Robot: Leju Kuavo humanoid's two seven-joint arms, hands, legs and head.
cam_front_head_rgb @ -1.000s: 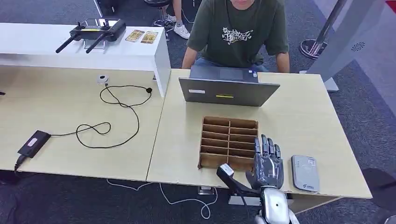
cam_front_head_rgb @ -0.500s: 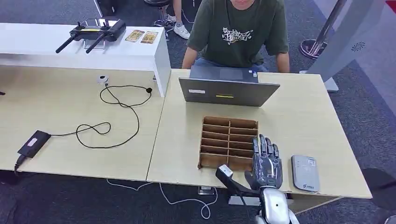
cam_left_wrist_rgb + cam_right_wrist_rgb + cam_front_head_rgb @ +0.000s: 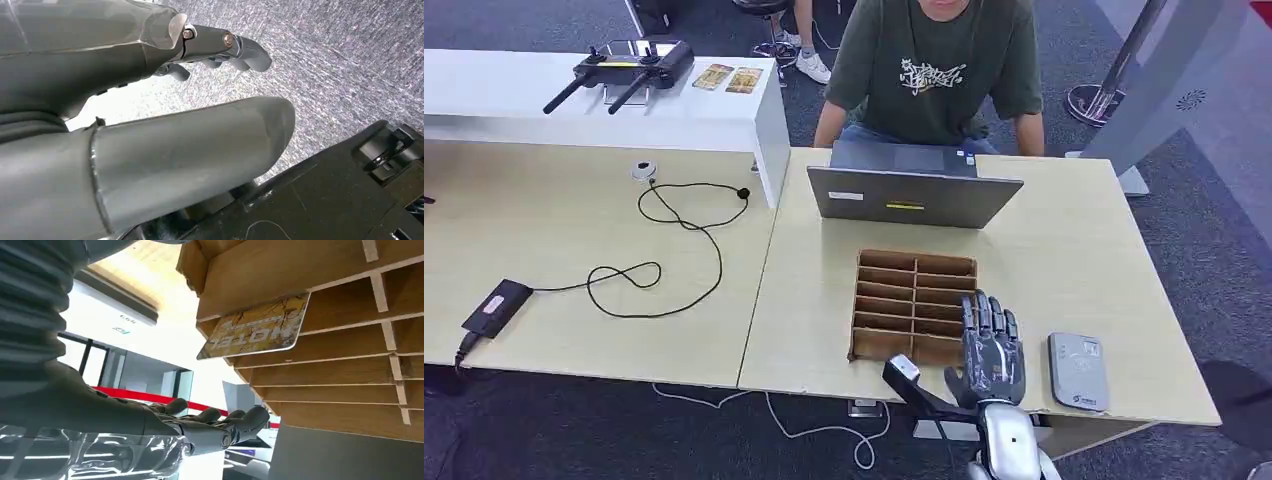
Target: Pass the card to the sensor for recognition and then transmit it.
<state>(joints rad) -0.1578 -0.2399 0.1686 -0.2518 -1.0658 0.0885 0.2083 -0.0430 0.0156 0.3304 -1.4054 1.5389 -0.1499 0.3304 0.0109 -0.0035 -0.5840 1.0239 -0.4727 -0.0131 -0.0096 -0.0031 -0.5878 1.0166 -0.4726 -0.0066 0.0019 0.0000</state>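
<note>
wooden rack (image 3: 914, 303) on table (image 3: 1064, 250), yellow card (image 3: 255, 330) standing in a rack slot just under right hand (image 3: 990, 350) fingers, spread and empty, sensor (image 3: 1077, 371) beside them, left hand (image 3: 150, 120) fingers loosely apart, holding nothing

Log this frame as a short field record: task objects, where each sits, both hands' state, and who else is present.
card: yellow card standing in a slot of the wooden divider tray, not held
sensor: grey reader flat on the table, beside the tray at the robot's right
right hand: right hand fingers apart, holding nothing, over the tray's near right corner
left hand: left hand over carpet, holding nothing
laptop: laptop beyond the tray
person: person seated behind the laptop
</note>
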